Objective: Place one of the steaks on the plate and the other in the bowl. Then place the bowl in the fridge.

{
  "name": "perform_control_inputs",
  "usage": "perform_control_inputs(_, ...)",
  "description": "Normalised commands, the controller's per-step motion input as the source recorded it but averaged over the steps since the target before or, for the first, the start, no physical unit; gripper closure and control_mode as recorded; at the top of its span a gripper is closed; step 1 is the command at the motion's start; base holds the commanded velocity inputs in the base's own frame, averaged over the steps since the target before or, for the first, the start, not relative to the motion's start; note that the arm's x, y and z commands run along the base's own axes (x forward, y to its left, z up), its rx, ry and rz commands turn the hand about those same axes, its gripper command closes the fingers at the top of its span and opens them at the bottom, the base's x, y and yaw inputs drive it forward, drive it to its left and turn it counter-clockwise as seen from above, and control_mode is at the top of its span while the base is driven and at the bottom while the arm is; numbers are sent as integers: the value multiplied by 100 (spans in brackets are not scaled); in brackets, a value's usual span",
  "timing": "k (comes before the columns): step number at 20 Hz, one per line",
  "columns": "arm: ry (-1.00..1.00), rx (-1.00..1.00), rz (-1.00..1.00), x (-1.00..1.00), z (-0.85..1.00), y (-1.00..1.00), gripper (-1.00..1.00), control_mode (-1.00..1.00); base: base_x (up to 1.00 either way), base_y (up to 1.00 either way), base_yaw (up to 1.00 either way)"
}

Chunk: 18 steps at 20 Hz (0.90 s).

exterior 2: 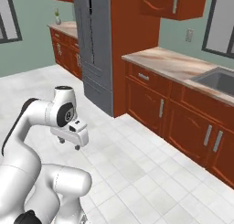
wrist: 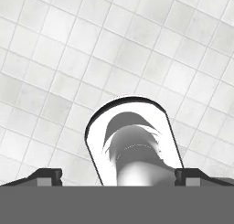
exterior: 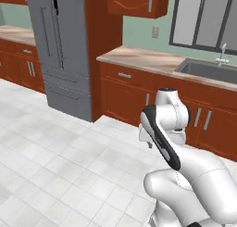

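Note:
The grey fridge (exterior: 65,59) (exterior 2: 96,45) stands ahead on the left between red-brown cabinets, with a thin dark slit showing between its upper doors. My gripper (exterior 2: 69,144) (exterior: 149,144) hangs folded close to the arm, well short of the fridge and pointing down at the tiled floor. In the hand view its fingertips (wrist: 45,176) stand far apart, so the gripper (wrist: 119,177) is open and holds nothing. The steaks, the plate and the bowl are out of view.
A counter with a sink (exterior: 208,71) (exterior 2: 219,81) runs along the wall right of the fridge, over red-brown base cabinets (exterior: 125,91). Wall cabinets (exterior 2: 171,3) hang above. White tiled floor (exterior: 55,152) stretches between me and the fridge.

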Motion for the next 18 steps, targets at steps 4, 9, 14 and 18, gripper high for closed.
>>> perform_control_inputs(4, 0, 0, 0, 0, 0, 0, -100, 100, 40, 100, -30)
perform_control_inputs(9, 0, 0, 0, 0, 0, 0, -100, 100, 37, 100, -31)
perform_control_inputs(14, 0, 0, 0, 0, 0, 0, -100, 100, 30, 100, -33)
perform_control_inputs(18, 0, 0, 0, 0, 0, 0, -100, 100, 27, 100, -35)
